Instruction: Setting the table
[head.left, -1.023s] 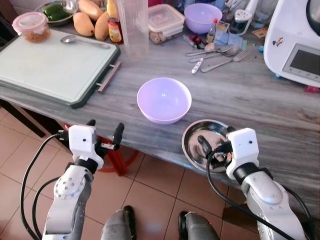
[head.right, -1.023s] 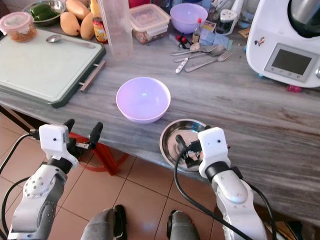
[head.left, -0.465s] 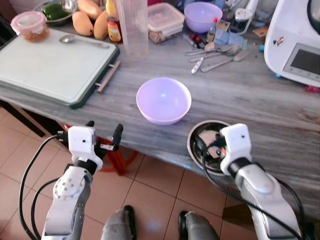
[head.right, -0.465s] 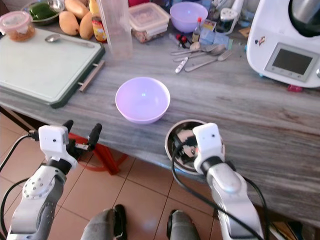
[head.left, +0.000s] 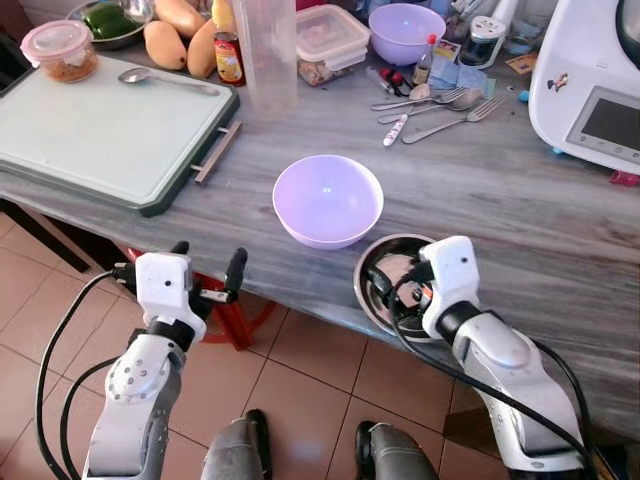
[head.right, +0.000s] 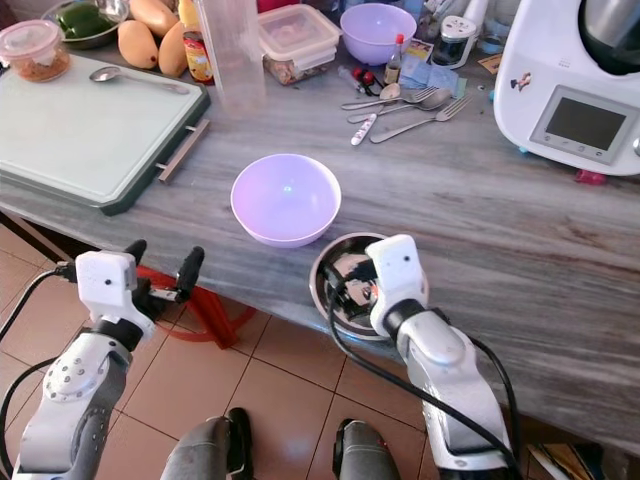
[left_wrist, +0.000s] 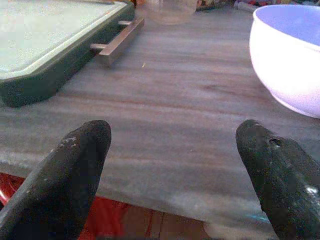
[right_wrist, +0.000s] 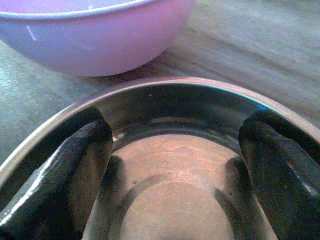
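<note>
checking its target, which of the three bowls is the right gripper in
The steel bowl at the table's near edge: the right gripper has open fingers inside it. Both purple bowls lie beyond.

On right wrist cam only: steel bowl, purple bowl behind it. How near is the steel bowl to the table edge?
Observer: The steel bowl sits right at the table's front edge, with the right hand reaching in, fingers open.
Operator: Left hand?
Observer: The left hand hovers open just off the front edge, left of the purple bowl.
Operator: Any cutlery?
Observer: Forks and spoons lie at the far side, beyond the purple bowl, beside a white appliance.
</note>
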